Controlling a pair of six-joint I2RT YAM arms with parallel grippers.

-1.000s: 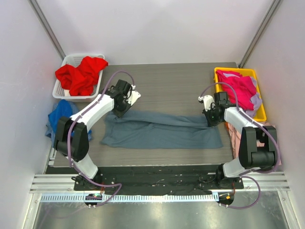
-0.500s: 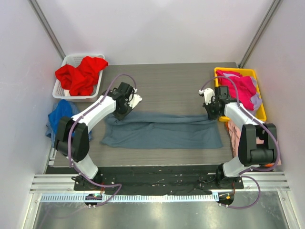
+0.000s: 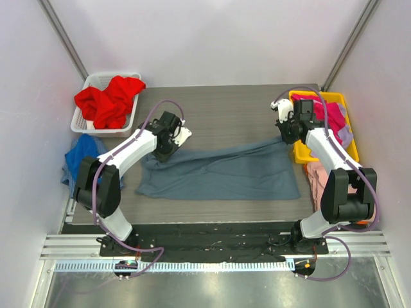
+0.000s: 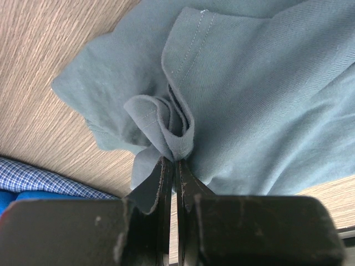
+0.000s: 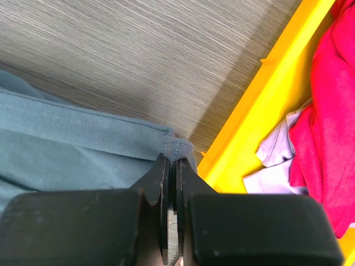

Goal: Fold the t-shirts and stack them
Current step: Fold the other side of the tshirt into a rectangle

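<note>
A large slate blue-grey t-shirt (image 3: 218, 173) lies spread across the middle of the table. My left gripper (image 3: 164, 149) is shut on a bunched fold of its left end (image 4: 166, 124). At the other end my right gripper (image 3: 287, 136) is shut on a hemmed corner (image 5: 176, 147), lifted beside the yellow bin. A red t-shirt (image 3: 109, 99) fills the white basket. A magenta t-shirt (image 3: 324, 119) lies in the yellow bin. The royal blue t-shirt (image 3: 80, 154) and a pale pink one (image 3: 314, 176) hang off the table's sides.
The white basket (image 3: 90, 81) stands at the back left corner. The yellow bin (image 3: 350, 144) stands at the right edge; its rim (image 5: 255, 133) is close beside my right fingers. A pale lilac cloth (image 5: 277, 160) lies in the bin.
My right gripper has carried the shirt's right corner up and back toward the yellow bin, pulling that edge out. My left gripper shifted slightly with its fold.
</note>
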